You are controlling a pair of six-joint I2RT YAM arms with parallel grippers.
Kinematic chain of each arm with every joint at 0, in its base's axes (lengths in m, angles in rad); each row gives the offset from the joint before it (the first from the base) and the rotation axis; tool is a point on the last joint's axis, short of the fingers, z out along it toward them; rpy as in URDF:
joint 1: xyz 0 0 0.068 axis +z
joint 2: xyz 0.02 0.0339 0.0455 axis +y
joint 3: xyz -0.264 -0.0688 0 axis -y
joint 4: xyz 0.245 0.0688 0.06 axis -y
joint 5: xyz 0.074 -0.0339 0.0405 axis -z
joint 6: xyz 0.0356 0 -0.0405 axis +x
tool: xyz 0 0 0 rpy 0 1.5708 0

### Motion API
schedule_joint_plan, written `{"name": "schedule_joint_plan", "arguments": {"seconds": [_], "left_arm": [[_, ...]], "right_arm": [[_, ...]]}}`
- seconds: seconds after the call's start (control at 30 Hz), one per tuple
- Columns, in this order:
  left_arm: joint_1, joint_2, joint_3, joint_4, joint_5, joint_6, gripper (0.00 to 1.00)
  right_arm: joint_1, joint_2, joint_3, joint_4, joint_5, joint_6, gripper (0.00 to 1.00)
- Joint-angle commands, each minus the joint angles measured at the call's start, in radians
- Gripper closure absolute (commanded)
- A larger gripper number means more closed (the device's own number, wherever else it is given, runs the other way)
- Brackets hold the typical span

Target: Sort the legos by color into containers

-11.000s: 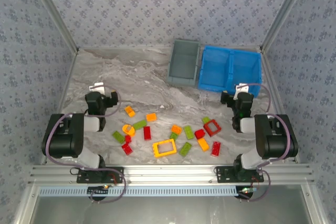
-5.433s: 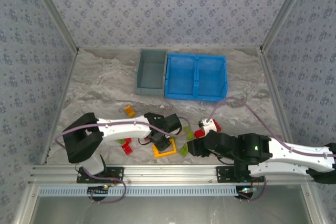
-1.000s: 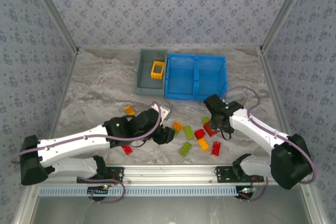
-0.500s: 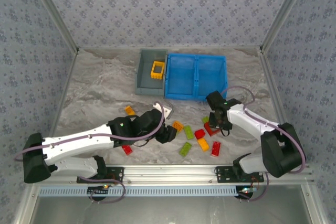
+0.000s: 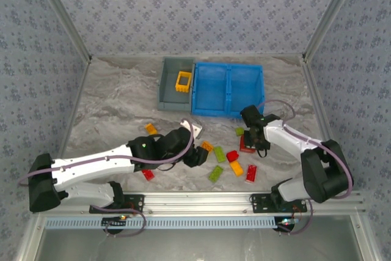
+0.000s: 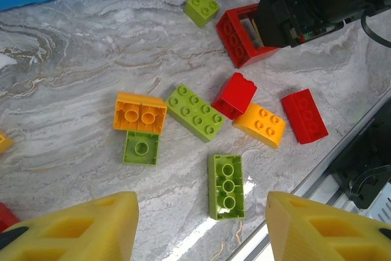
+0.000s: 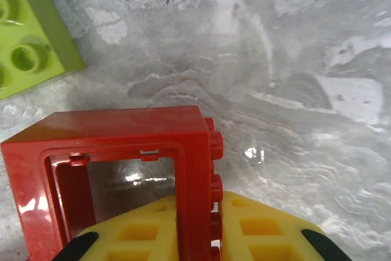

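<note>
My right gripper (image 7: 211,227) is shut on the right wall of the red open frame (image 7: 116,163), one yellow finger (image 7: 140,236) inside the frame and the other outside; the frame (image 5: 247,147) lies on the table under that gripper (image 5: 252,140). My left gripper (image 6: 198,209) hangs open above the loose legos, an upturned green brick (image 6: 226,186) lying on the table between and just ahead of its fingers. The grey bin (image 5: 165,88) holds a yellow frame (image 5: 183,80). The blue two-compartment bin (image 5: 211,97) stands next to it.
Loose bricks lie between the arms: orange (image 6: 140,113), green (image 6: 195,112), red (image 6: 234,95), orange (image 6: 259,124), red (image 6: 304,115), a small upturned green one (image 6: 142,148) and a small green one (image 6: 202,8). Another orange brick (image 5: 150,128) and a red brick (image 5: 147,174) lie left. The metal front rail (image 5: 195,200) borders the table.
My right gripper's jaws have closed onto the red frame's wall. My left gripper has moved well to the right and up over the bricks, now about half open.
</note>
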Motion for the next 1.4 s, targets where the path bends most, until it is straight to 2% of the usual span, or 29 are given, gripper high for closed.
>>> {"name": "schedule_joint_plan", "arguments": {"seconds": [0.0, 0.1, 0.23, 0.5, 0.7, 0.87, 1.07, 1.37], "left_arm": [[-0.010, -0.006, 0.055, -0.003, -0.031, -0.003, 0.43], [-0.010, -0.012, 0.076, -0.014, -0.067, -0.013, 0.43], [-0.010, 0.004, 0.151, -0.053, -0.147, -0.024, 0.42], [-0.006, 0.164, 0.440, -0.147, -0.271, 0.025, 0.39], [0.024, 0.272, 0.573, -0.174, -0.287, 0.038, 0.39], [0.046, 0.290, 0.589, -0.166, -0.270, 0.037, 0.39], [0.054, 0.277, 0.557, -0.174, -0.268, 0.028, 0.39], [0.055, 0.247, 0.522, -0.184, -0.266, 0.010, 0.39]], "right_arm": [[0.026, -0.125, 0.023, -0.115, 0.096, 0.030, 0.79], [0.026, -0.211, 0.082, -0.189, 0.142, 0.028, 0.77], [0.005, -0.188, 0.220, -0.191, 0.157, -0.032, 0.76], [-0.094, 0.196, 0.589, -0.034, 0.059, -0.155, 0.76], [-0.162, 0.490, 0.838, -0.002, 0.015, -0.237, 0.77], [-0.209, 0.665, 0.997, -0.019, -0.032, -0.279, 0.78], [-0.210, 0.812, 1.124, -0.033, -0.057, -0.323, 0.77], [-0.212, 0.899, 1.186, -0.041, -0.061, -0.314, 0.72]]}}
